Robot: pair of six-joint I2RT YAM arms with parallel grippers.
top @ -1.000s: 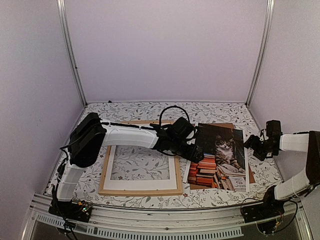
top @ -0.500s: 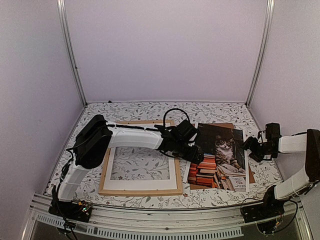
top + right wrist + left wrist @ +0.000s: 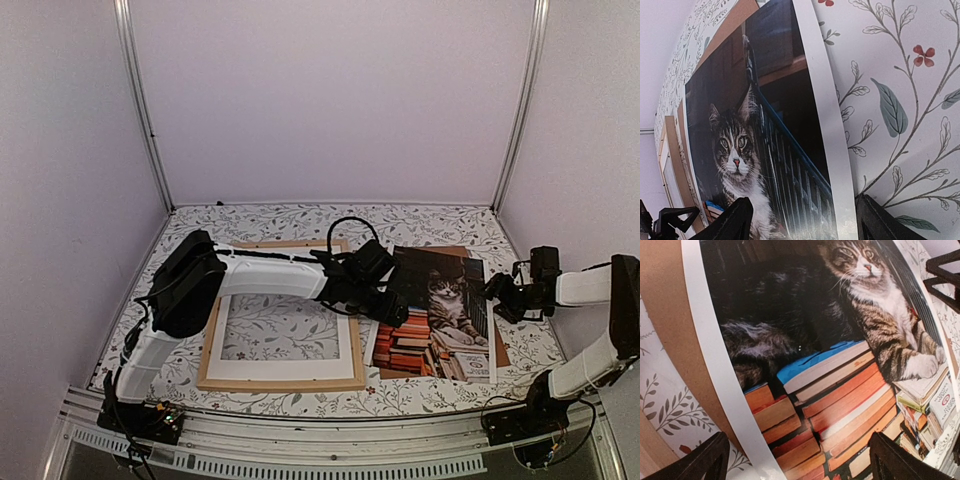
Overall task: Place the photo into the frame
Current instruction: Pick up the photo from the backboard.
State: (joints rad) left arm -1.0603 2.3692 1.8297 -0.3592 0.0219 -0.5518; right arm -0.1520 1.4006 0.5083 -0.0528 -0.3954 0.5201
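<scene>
Right gripper (image 3: 497,291), jaws apart and empty, has crept leftward to the right edge of the photo (image 3: 445,300); left gripper (image 3: 394,314) hangs wide open, empty, mid-picture; lift likely next.

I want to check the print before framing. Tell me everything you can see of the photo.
The photo is a paper print with a white border: a grey tabby cat among stacked red and orange books. It lies flat, face up, right of the frame, on a brown board that peeks out along its edges. The open left gripper hangs over its left edge, the open right gripper near its right edge; contact cannot be told.
</scene>
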